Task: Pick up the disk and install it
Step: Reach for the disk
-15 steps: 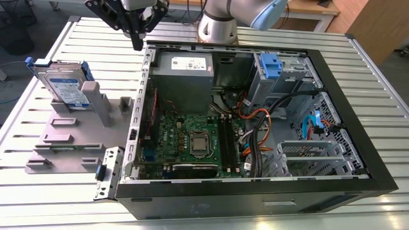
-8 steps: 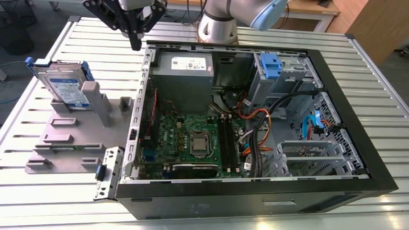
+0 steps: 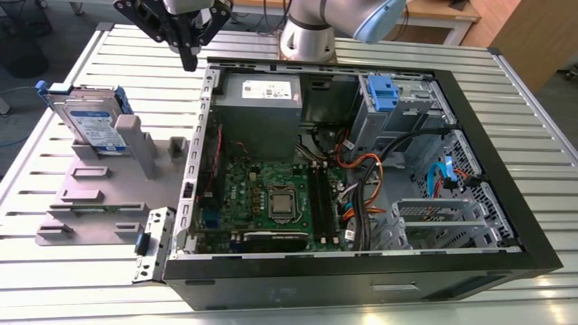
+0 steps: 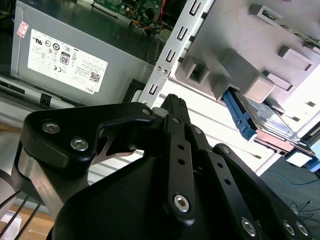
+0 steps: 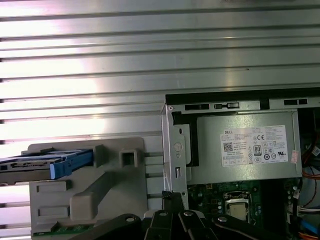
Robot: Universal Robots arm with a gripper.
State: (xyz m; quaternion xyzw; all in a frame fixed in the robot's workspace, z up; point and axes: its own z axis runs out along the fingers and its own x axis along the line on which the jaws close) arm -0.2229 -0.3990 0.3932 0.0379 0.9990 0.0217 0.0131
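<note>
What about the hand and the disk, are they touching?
Apart. In the exterior view the hand hangs by the computer case's corner, with bare table showing between it and the disk in its stand.

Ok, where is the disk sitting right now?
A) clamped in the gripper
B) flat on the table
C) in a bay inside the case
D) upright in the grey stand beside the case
D: the disk stands upright in a slot of the grey stand, outside the computer case, while the gripper hangs apart from it near the case's rim, holding nothing.
</note>
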